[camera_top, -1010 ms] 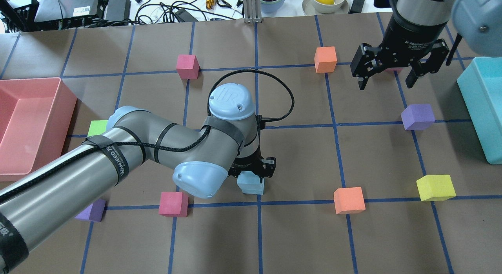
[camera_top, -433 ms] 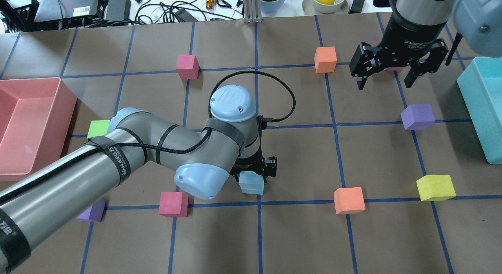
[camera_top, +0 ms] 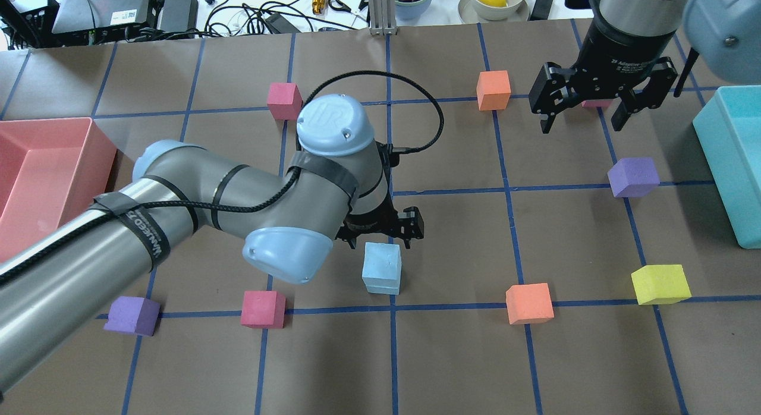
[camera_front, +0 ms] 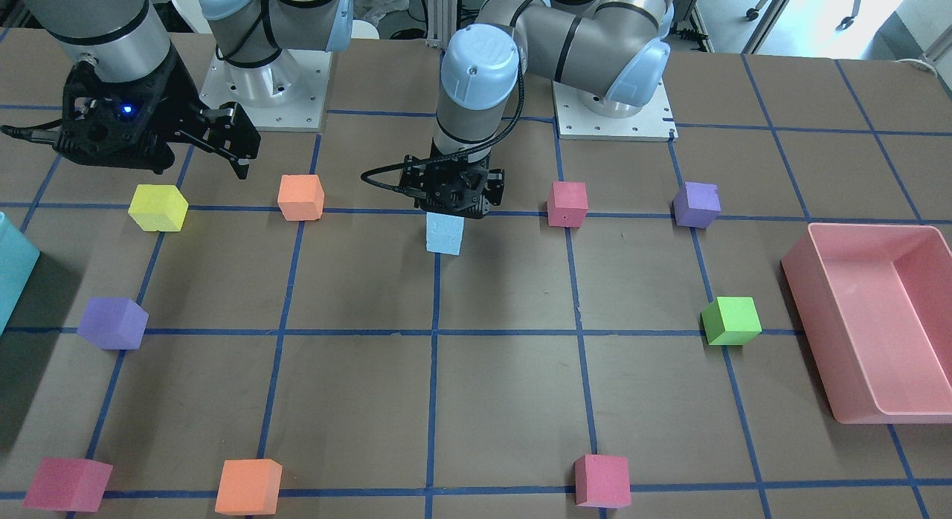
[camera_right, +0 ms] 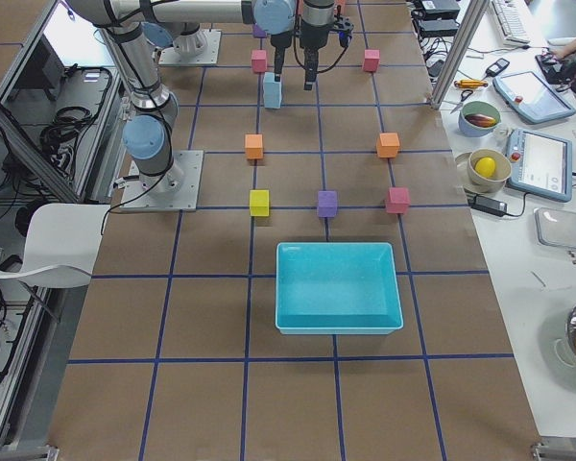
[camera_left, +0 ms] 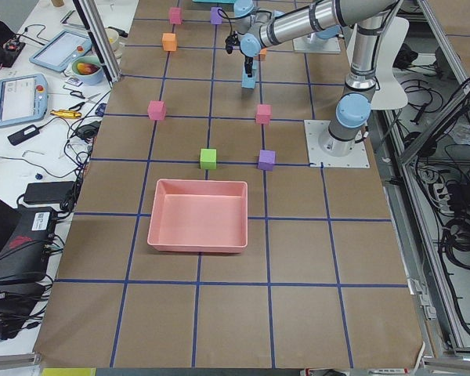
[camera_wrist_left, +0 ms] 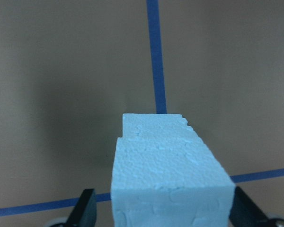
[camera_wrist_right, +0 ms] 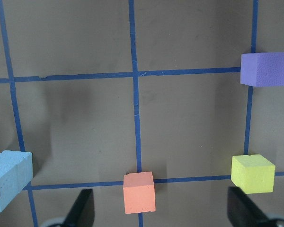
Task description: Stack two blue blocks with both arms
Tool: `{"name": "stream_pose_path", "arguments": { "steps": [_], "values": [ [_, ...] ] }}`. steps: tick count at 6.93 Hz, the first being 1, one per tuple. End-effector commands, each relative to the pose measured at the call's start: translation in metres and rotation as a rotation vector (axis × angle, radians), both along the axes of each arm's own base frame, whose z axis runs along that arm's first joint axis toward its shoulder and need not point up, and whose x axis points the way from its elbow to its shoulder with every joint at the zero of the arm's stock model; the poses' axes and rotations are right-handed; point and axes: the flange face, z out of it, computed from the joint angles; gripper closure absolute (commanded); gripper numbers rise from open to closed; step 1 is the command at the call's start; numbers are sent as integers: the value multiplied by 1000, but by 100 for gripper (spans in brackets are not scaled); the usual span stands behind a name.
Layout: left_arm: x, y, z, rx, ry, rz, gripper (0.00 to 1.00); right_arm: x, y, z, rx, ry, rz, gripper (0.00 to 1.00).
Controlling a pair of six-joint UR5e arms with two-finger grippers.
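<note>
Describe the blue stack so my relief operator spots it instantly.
Follow the left arm to the table's middle. Just below its open gripper stands a pale-blue stack of two cubes. It alone is sky-blue and taller than the pink cube and orange cube nearby.

Top of the blue stack [camera_top: 381, 267] is blocked: left gripper [camera_front: 452, 207] sits right over it, jaws spread. Plenty of room around its sides though, pink cube [camera_top: 263, 308] and orange cube [camera_top: 529, 303] stand well apart. Left arm [camera_top: 178, 213] reaches in from the table's robot-side edge. Pink bin [camera_top: 102, 142] hogs the left edge, teal bin [camera_top: 722, 171] the right; right gripper [camera_top: 584, 128] hangs near the teal one.
</note>
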Motion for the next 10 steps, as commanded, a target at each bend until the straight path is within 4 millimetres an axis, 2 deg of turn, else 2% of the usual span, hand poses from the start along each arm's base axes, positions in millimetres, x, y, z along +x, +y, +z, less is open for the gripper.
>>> {"name": "stream_pose_path", "arguments": {
  "steps": [1,2,3,4,5,6,10],
  "values": [
    [51,-44,124,28,3,65,0,1,0,1,-3,-1,1,0],
    [84,-53,177,48,-3,26,0,1,0,1,-4,-2,1,0],
    [123,-56,197,81,-4,83,0,1,0,1,-3,-2,0,0],
    [146,-50,204,66,-27,88,0,1,1,0,-1,-2,0,0],
    [166,-56,206,-36,-105,66,0,1,1,0,-1,-2,0,0],
    [174,-70,207,-179,-138,74,0,1,1,1,-3,-2,0,0],
    [175,-71,206,-197,-135,92,0,1,1,-1,0,-2,0,0]
  ]
}}
